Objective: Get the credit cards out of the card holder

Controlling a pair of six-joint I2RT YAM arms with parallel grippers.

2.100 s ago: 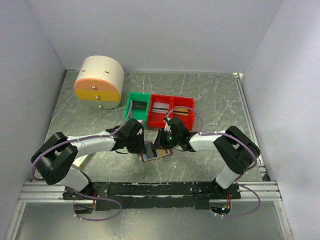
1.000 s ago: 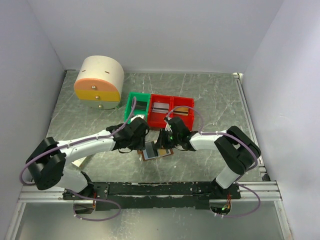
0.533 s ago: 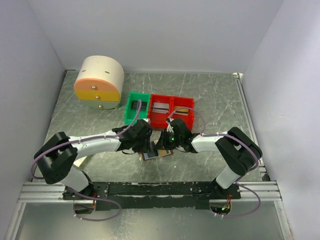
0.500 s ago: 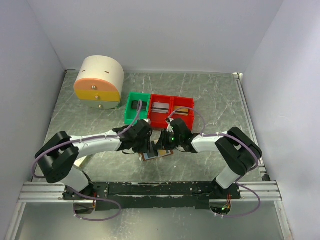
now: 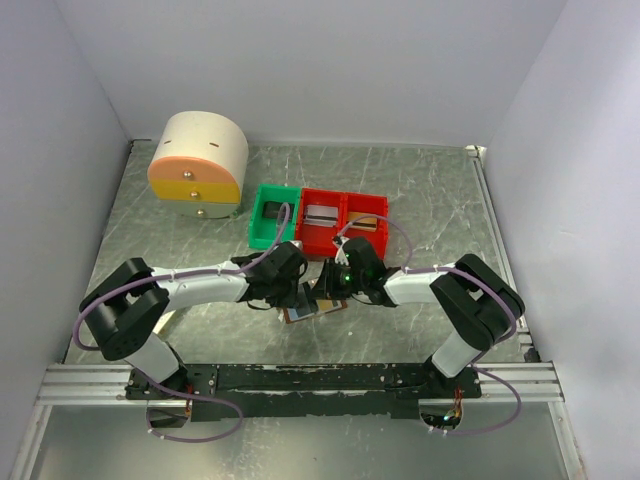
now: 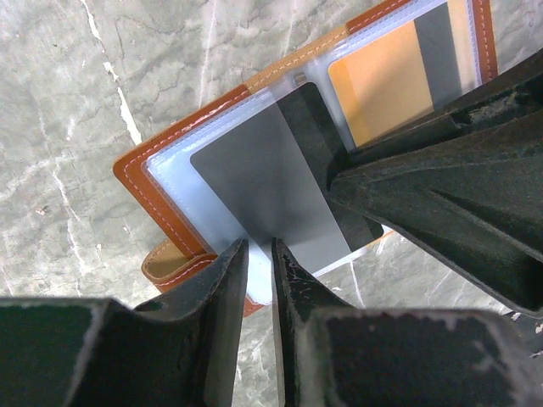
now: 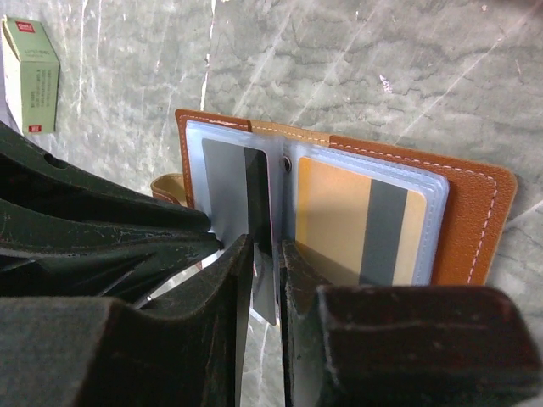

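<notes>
Low, left claw [image 6: 259,248] nips the card holder [image 6: 136,180], right claw [image 7: 265,248] is part open at its grey card [image 6: 254,182].

Both arms have white links and black joints. A thin purple cable [image 5: 205,271] runs along the left arm [image 5: 190,283], and another along the right arm [image 5: 420,285]. A small green light [image 5: 345,277] shines at the right wrist. The fingers [image 6: 212,339] are black, matt and scratched.

"What's on the grey marbled table [image 5: 430,190]?"
"Far left, a round drawer unit [image 5: 197,163]. Mid-table, a green bin [image 5: 258,225] just beside red bins [image 5: 345,212]. Nearer, the card holder [image 7: 479,220] lies open, with a small pale-green box [image 7: 30,75] apart from it."
</notes>
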